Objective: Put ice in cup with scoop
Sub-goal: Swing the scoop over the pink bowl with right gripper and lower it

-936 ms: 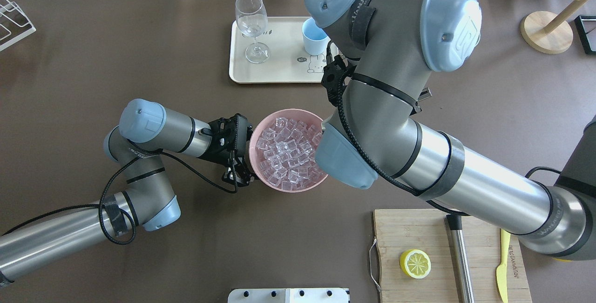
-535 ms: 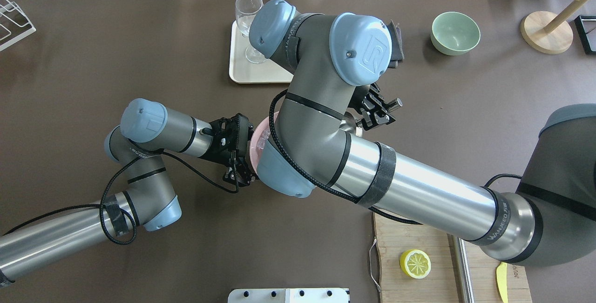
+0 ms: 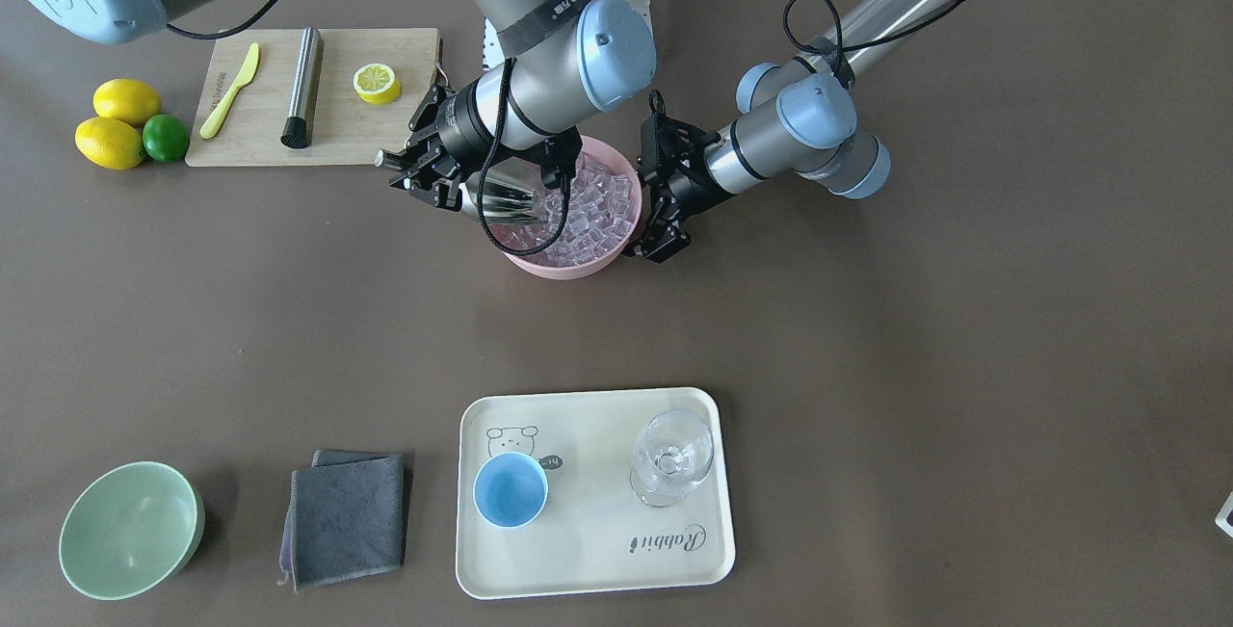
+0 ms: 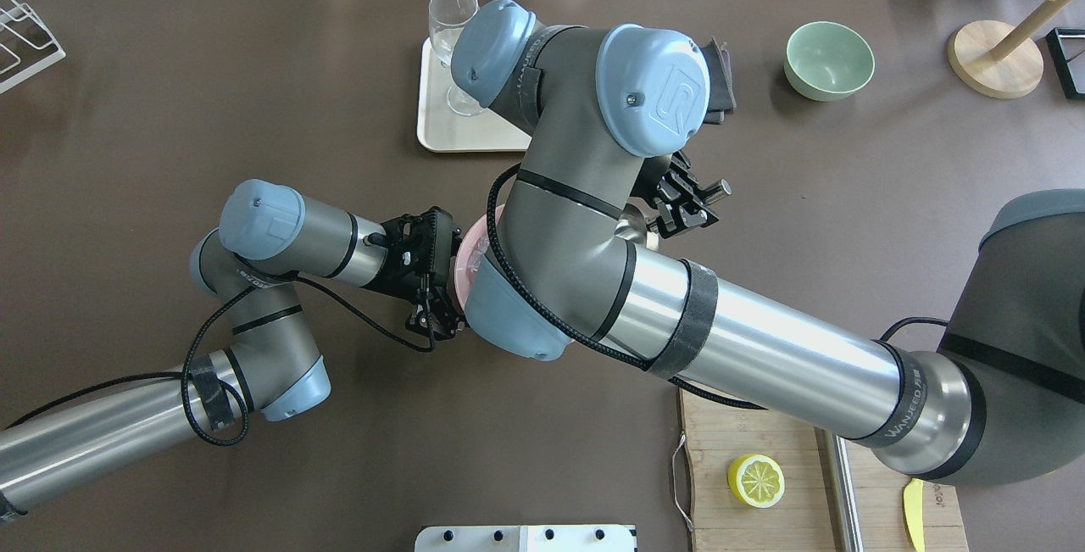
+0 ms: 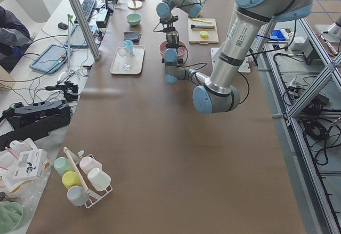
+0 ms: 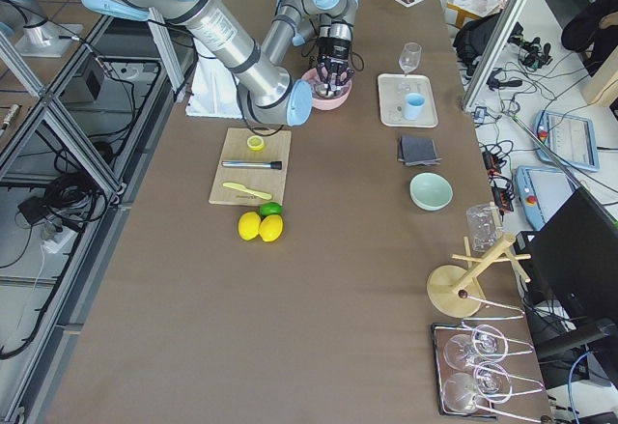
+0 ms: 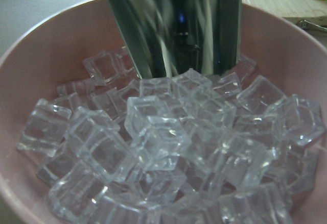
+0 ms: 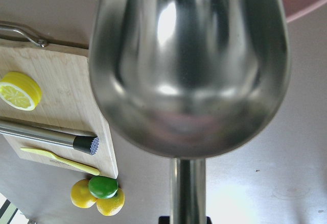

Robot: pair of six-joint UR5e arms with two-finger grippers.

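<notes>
Scoop (image 3: 506, 203) tip now sits among the ice (image 3: 588, 208), pinched by the right gripper (image 3: 424, 169), having barely shifted. Left gripper (image 3: 660, 203) still sits open beside the pink bowl (image 3: 568, 266) rim.

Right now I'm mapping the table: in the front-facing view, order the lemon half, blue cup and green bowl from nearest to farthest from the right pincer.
1. Lemon half, on the cutting board beside the right pincer.
2. Blue cup, on the tray across the table.
3. Green bowl, far corner.
</notes>
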